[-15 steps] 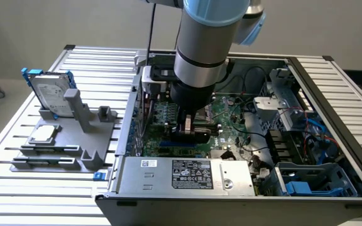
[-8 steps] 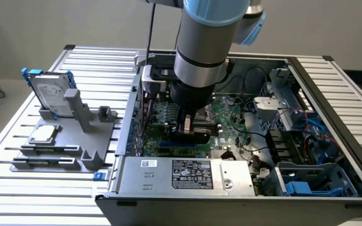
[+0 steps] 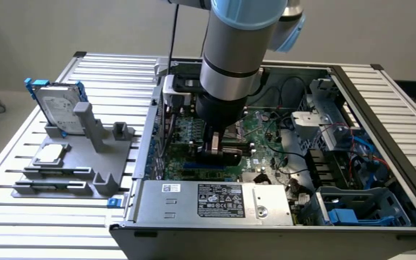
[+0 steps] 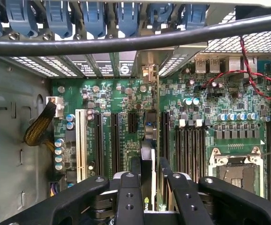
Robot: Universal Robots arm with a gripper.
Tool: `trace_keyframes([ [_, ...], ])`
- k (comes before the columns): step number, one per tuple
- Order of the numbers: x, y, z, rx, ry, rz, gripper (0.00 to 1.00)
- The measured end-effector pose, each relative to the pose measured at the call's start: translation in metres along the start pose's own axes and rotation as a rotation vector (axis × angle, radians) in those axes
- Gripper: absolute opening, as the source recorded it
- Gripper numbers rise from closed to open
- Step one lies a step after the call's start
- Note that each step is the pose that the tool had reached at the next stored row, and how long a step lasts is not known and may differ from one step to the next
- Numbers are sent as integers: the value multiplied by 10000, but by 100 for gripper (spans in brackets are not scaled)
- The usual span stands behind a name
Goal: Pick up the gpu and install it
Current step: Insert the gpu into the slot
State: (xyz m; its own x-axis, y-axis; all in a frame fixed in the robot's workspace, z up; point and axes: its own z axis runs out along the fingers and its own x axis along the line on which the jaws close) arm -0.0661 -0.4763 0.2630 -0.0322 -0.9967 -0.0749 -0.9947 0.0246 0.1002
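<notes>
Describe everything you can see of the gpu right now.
Seen edge-on in the wrist view, the gpu is a thin card: black shroud on one face, green board on the other, silver metal bracket at its far end by the case's rear wall. It stands on edge over the motherboard, parallel to the long black slots, clamped between the fingers of the end effector. Whether it is seated in a slot cannot be told.

gpu [image 4: 147,154] partly hidden by fingers [image 4: 128,197], arm [image 3: 229,54] cropped
</notes>
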Motion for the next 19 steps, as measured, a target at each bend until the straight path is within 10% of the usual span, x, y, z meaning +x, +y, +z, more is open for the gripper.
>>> trace_keyframes([
  [19,2,12,25,-2,56,5,26],
])
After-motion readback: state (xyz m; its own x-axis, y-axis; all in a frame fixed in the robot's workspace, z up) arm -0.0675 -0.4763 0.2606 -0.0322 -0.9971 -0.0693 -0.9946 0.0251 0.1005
